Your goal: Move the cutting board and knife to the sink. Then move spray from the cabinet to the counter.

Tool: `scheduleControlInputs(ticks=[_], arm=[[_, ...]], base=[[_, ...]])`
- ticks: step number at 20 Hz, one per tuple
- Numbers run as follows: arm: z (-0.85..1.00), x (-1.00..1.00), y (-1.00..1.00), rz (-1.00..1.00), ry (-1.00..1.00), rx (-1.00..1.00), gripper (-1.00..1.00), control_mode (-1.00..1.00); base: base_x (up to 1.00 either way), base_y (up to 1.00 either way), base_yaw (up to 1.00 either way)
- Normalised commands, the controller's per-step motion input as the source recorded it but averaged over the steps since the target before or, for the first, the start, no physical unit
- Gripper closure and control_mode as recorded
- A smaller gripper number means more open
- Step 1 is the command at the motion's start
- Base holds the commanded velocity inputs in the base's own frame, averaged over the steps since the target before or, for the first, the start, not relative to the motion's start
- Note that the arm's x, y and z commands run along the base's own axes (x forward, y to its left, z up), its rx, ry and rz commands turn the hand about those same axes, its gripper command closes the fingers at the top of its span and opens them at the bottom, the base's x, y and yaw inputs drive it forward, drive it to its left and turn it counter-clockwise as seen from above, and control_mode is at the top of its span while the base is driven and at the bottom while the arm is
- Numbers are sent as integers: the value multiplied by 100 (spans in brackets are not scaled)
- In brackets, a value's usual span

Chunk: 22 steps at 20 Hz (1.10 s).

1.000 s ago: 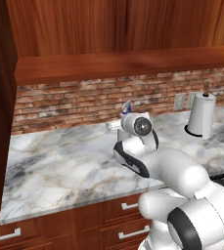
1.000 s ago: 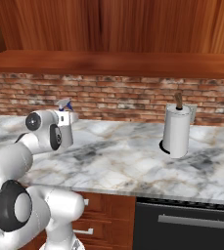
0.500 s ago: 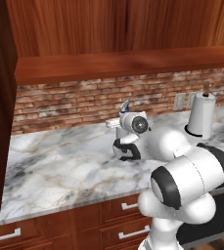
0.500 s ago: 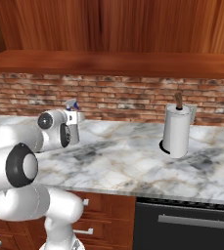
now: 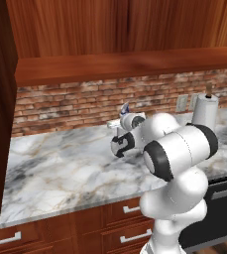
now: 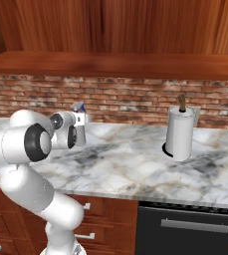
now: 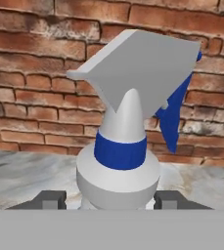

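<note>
Spray [image 7: 121, 146] sits between your gripper [image 7: 103, 199] fingers, upright over the counter [image 5: 70, 168] near the brick wall [image 7: 30, 58]; whether its base touches the marble you cannot tell. The fingers flank the bottle's rounded body on both sides below the blue collar, and they look pinched on it rather than spread free. Judge it light, rigid plastic with a smooth, curved, slippery wall, and top-heavy because of the trigger head. Keep your hold low on the widest part of the body, never on the nozzle or trigger, and keep it vertical. The paper-towel roll [image 6: 178, 133] stands well apart to the right.
</note>
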Motion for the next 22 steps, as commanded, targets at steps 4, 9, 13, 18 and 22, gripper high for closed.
scheduleControlInputs(ticks=[4,9,13,18,22], arm=[[-35,39,0,0,3,0,100,-100],[-34,31,0,0,2,0,100,-100],[-31,15,0,0,0,0,100,-100],[-27,2,0,0,1,0,100,-100],[-18,0,0,0,2,0,100,-100]], base=[[0,0,0],[0,0,0],[0,0,0],[0,0,0],[0,0,0]])
